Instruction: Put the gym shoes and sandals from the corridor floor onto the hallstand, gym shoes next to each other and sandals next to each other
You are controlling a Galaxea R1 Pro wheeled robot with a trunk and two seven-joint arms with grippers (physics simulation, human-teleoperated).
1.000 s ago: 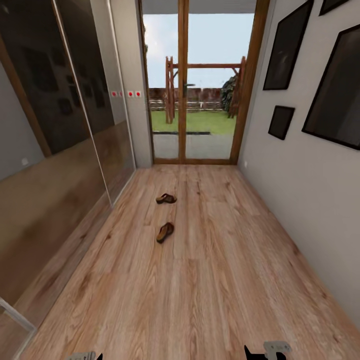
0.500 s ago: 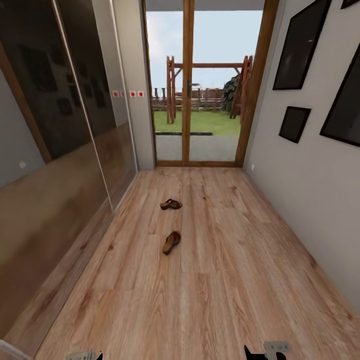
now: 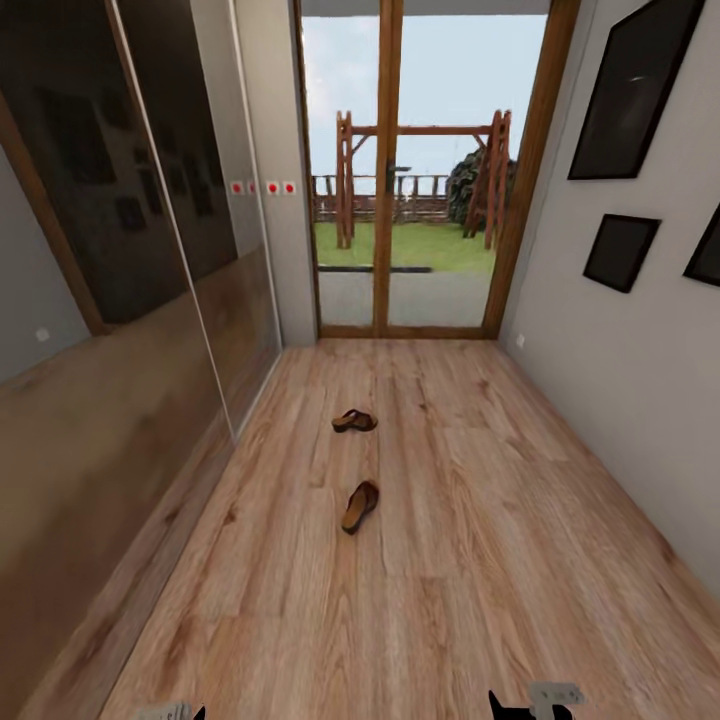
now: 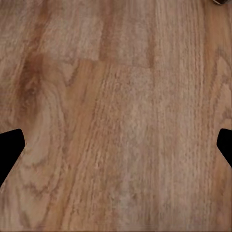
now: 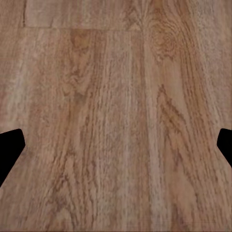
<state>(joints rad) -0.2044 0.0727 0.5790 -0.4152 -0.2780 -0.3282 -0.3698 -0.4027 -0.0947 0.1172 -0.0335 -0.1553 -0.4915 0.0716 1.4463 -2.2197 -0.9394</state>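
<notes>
Two brown sandals lie apart on the wood-plank corridor floor (image 3: 470, 560) ahead of me. The nearer sandal (image 3: 360, 506) points along the corridor, and the farther sandal (image 3: 354, 421) lies crosswise. The gym shoes and the hallstand are out of view. Over bare planks my left gripper (image 4: 116, 150) is open, its black fingertips (image 4: 8, 150) far apart with nothing between them. My right gripper (image 5: 116, 150) is open the same way, fingertips (image 5: 9, 150) wide over the floor. Both arm ends peek in at the head view's lower edge, well short of the sandals.
Mirrored sliding doors (image 3: 130, 300) run along the left side. A white wall with dark framed pictures (image 3: 620, 250) runs along the right. A wood-framed glass door (image 3: 390, 200) closes the far end, with a garden behind it.
The whole view has shifted: the camera has advanced down the corridor, so the sandals and the glass door look nearer and larger. The sandals have not moved on the floor. Both grippers stay open.
</notes>
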